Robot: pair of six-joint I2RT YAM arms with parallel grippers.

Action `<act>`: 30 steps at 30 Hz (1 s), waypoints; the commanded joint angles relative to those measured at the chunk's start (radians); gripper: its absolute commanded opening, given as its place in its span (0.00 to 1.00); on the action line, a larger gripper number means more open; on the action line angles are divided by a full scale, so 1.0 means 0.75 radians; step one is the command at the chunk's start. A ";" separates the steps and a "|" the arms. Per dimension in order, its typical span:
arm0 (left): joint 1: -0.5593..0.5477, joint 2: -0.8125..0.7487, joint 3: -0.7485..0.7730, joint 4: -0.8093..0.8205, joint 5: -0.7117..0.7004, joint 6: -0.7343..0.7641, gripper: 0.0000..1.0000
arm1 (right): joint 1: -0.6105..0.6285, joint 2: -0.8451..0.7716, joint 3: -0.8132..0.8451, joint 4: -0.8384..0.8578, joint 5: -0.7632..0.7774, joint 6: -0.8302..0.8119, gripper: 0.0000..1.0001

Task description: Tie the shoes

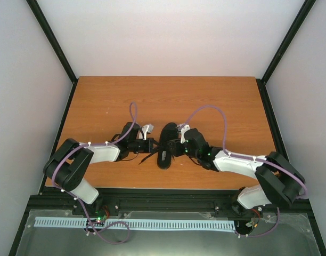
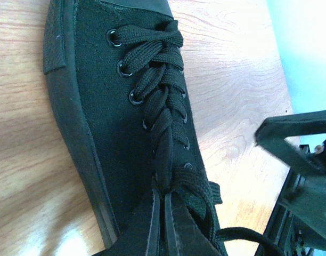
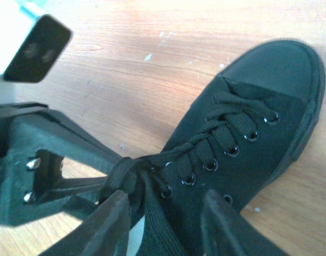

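One black shoe (image 1: pixel 166 148) lies mid-table between both grippers, toe pointing away; only this one shows. In the left wrist view the shoe (image 2: pixel 104 117) fills only part of the frame. My left gripper (image 2: pixel 164 196) is shut, pinching a black lace (image 2: pixel 164 165) near the top eyelets. From above, the left gripper (image 1: pixel 151 145) sits at the shoe's left side. My right gripper (image 3: pixel 165 205) is open over the shoe's (image 3: pixel 259 122) tongue end, a lace strand (image 3: pixel 157 224) running between its fingers. From above, the right gripper (image 1: pixel 177 146) is at the shoe's right side. A lace bunch (image 3: pixel 120 173) meets the left gripper's tips.
The wooden table (image 1: pixel 99 101) is bounded by white walls and black frame posts. A loose lace end (image 1: pixel 146 158) trails off the shoe's left side. A pale blue slotted strip (image 1: pixel 131 224) runs along the near edge behind the arm bases.
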 commanded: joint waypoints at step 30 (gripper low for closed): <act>0.005 -0.172 -0.027 -0.155 -0.241 0.062 0.01 | 0.138 0.033 0.076 -0.181 0.239 -0.050 0.03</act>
